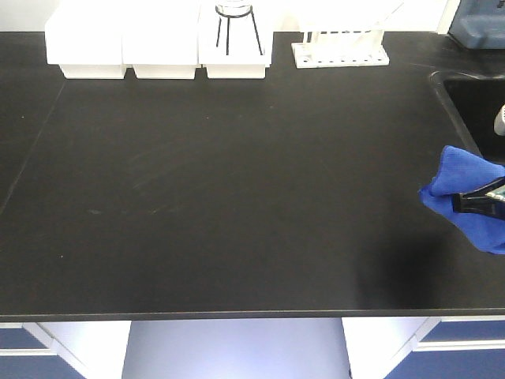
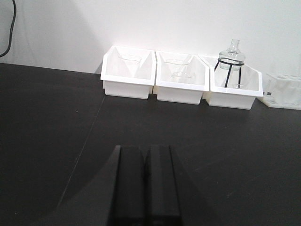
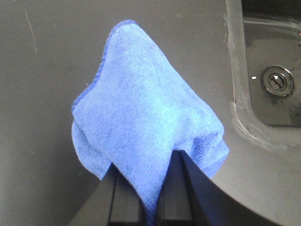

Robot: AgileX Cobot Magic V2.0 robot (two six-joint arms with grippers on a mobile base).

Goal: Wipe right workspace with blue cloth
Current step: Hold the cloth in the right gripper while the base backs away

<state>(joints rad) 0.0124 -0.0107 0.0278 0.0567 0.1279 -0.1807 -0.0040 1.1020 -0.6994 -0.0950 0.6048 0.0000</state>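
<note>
The right gripper point(image 3: 148, 162) is clenched on the cloth point(image 3: 141, 108). It pinches one bunched fold, so the rest of the rag fans out ahead of the fingers as a loose pad. That grip suits wiping, since a broad soft face can meet the surface and not the hard fingertips.

In the front view the cloth point(image 1: 454, 185) sits at 3 o'clock, at the edge of the frame, just beside the sink point(image 1: 473, 87) at 2 o'clock. It seems to be carried clear of the bench point(image 1: 237, 197), though I cannot tell for sure that no part touches.

This bench carries trays point(image 1: 158, 43) at 11 o'clock and a rack point(image 1: 339, 47) at 1 o'clock. It is therefore probably the right workspace, which every view shows. I cannot tell whether wiping has begun.

The left gripper point(image 2: 145, 148) is closed on nothing, its fingers pressed together. It points toward the trays point(image 2: 181, 77) and a flask point(image 2: 232, 52) at 1 o'clock, parked out of the way.

No brand, label or writing can be read. The only marking in the sink is the drain point(image 3: 277, 81), at 2 o'clock in the right wrist view.
</note>
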